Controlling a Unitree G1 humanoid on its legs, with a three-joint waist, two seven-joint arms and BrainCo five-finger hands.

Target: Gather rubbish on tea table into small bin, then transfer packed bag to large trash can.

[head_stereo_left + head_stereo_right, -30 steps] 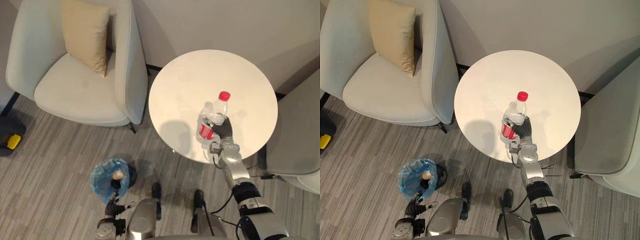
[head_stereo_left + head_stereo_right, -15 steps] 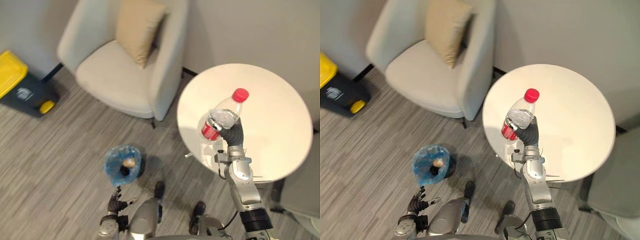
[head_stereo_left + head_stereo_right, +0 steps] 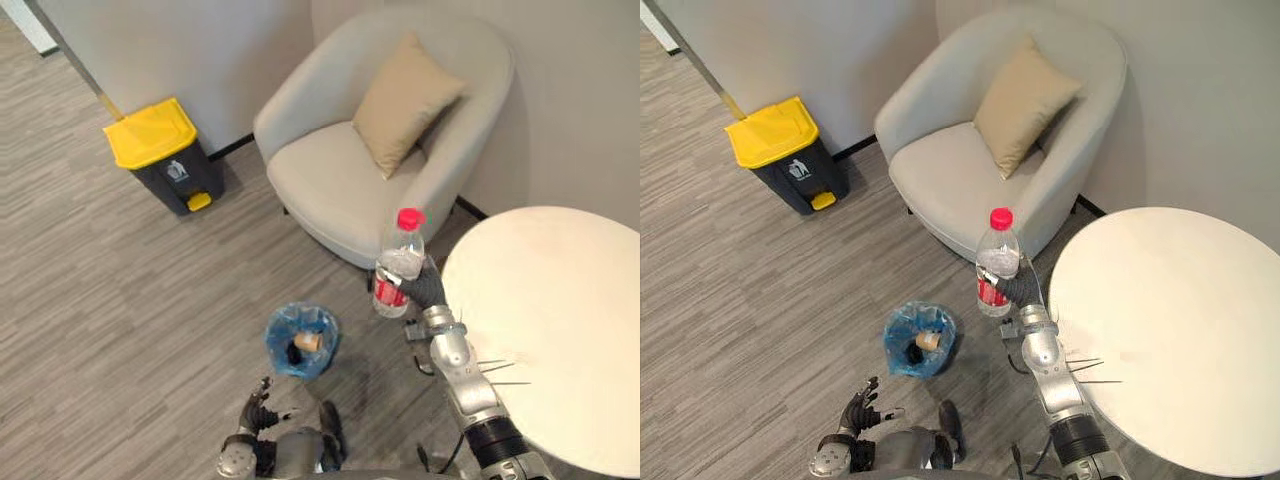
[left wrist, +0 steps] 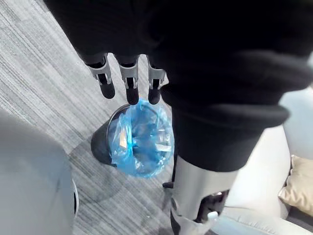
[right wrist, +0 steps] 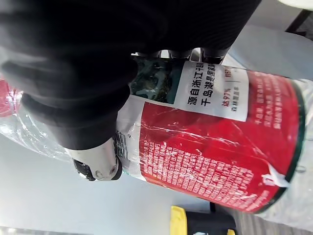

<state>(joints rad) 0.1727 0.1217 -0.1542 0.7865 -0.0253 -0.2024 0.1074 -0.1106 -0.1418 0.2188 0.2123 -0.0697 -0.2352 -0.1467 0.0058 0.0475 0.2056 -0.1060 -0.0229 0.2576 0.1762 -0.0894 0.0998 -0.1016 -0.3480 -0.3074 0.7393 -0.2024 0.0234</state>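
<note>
My right hand [image 3: 426, 291] is shut on a clear plastic bottle [image 3: 399, 268] with a red cap and red label, held upright in the air just left of the round white tea table [image 3: 560, 320]. In the right wrist view the thumb [image 5: 96, 165] and fingers wrap the bottle's label [image 5: 215, 156]. The small bin [image 3: 301, 340], lined with a blue bag, stands on the floor below and left of the bottle, with a tan piece of rubbish [image 3: 307, 341] inside. My left hand [image 3: 862, 408] hangs low near the bin, its fingers [image 4: 128, 87] straight.
A dark large trash can with a yellow lid [image 3: 165, 153] stands by the wall at far left. A pale armchair [image 3: 350, 180] with a tan cushion [image 3: 405, 102] sits behind the bin, close to the table. Grey plank floor [image 3: 120, 300] spreads out to the left.
The camera has swung left, bringing the yellow-lidded can into view. My right hand has carried the bottle from above the table to left of its edge, closer to the small bin.
</note>
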